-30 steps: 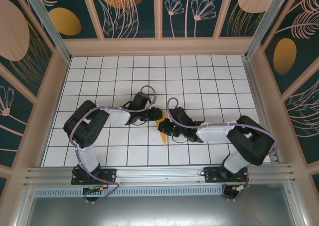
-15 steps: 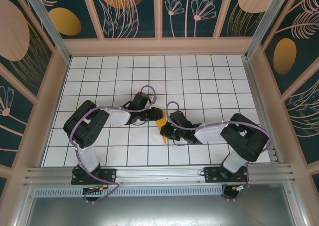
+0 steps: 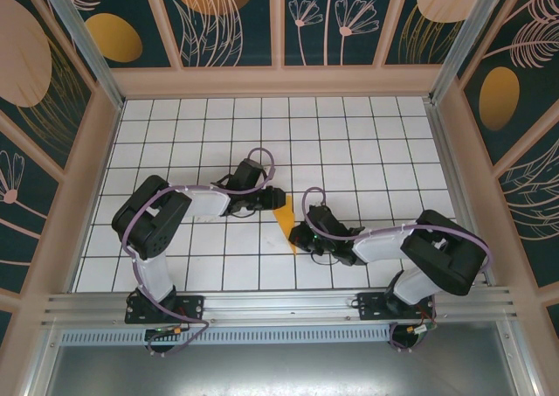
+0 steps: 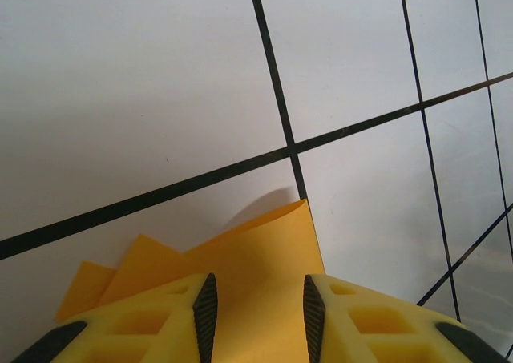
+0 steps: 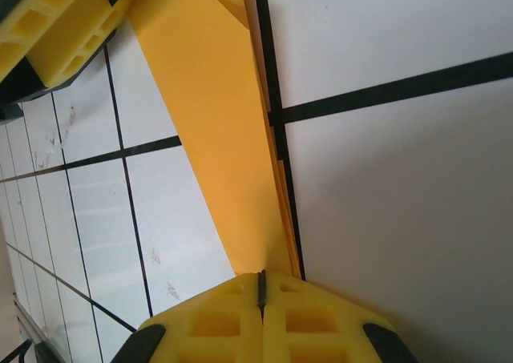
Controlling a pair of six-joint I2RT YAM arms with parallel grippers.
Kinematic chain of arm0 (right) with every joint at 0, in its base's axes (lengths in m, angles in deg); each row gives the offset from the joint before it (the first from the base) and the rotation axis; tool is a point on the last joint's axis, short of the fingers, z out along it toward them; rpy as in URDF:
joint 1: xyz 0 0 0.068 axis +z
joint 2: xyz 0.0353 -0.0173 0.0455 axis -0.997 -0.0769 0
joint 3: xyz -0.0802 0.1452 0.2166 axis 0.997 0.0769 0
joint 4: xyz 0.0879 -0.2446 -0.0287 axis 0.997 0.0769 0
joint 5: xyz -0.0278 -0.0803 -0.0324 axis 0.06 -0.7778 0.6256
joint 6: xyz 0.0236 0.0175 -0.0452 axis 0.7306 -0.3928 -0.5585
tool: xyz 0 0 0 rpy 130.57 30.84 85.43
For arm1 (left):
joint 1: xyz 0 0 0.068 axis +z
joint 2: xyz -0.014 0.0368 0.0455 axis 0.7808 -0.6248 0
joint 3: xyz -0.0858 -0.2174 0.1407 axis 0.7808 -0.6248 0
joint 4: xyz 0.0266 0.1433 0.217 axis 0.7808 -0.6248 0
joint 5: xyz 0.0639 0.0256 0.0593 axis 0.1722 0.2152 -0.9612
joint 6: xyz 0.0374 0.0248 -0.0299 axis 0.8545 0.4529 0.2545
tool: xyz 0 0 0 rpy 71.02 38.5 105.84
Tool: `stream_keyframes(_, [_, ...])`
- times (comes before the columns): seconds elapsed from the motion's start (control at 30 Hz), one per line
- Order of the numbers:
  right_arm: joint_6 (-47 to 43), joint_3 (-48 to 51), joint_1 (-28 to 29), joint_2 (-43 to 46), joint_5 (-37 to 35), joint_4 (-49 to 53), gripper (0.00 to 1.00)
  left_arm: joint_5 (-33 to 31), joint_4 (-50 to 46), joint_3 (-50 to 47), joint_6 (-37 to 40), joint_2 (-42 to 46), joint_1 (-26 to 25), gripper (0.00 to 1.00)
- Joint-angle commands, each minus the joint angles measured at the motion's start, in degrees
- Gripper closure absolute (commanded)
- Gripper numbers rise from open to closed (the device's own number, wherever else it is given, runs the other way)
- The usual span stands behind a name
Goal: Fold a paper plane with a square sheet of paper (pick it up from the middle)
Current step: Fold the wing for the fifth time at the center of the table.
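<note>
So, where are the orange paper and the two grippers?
folded paper (image 5: 210,131), right wrist view, middle of the long fold.
left gripper (image 4: 258,311), left wrist view, between its fingertips.
right gripper (image 5: 261,287), right wrist view, between its fingertips.

No text, label, brand mark, number or sign is legible on any surface, near or far, in these views.

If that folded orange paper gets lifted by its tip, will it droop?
Probably little: the folded paper shows stacked layers lengthwise. Likely light, so it may swing, since the right gripper pinches just its narrow tip.
</note>
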Motion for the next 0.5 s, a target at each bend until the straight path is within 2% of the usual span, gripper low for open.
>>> stream_keyframes(0.0, [0.45, 1.87, 1.26, 0.76, -0.76, 8.29, 0.93, -2.08, -2.41, 0.43, 2.23, -0.78, 0.81, 0.63])
stream_keyframes(0.13, [-1.67, -2.04, 1.33, 1.96, -2.41, 13.01, 0.93, -3.94, -2.8, -1.19, 2.36, 1.11, 0.8, 0.63])
stream_keyframes(0.27, [-1.0, -1.47, 1.62, -0.5, -1.19, 11.07, 0.92, -5.81, -3.88, -1.28, 3.78, 1.35, 1.02, 0.63])
stream_keyframes(0.47, [0.69, -1.34, 2.95, -3.84, -1.96, 12.32, 0.94, -2.21, 0.59, -3.71, 3.66, 0.24, 4.27, 0.62])
